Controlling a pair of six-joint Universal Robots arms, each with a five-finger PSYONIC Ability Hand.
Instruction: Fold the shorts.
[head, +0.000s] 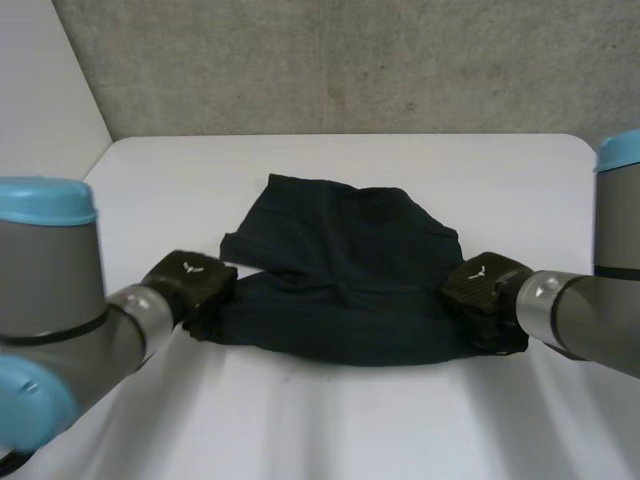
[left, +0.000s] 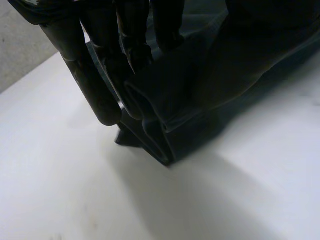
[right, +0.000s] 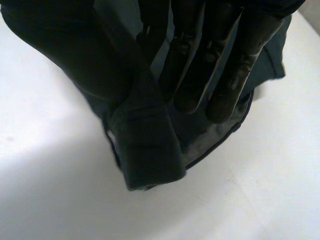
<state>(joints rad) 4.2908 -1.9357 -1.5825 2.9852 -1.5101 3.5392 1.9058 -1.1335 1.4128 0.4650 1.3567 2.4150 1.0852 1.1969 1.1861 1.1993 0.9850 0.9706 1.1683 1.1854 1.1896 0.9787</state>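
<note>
Shorts: dark, rumpled, mid-table. Left hand and right hand: near-straight fingers pinching the shorts' near corners. Recommended: raise both corners level, keep the hem taut, and lay it squarely on the far edge.

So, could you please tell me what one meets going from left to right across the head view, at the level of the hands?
left arm → left hand → dark shorts → right hand → right arm
</note>
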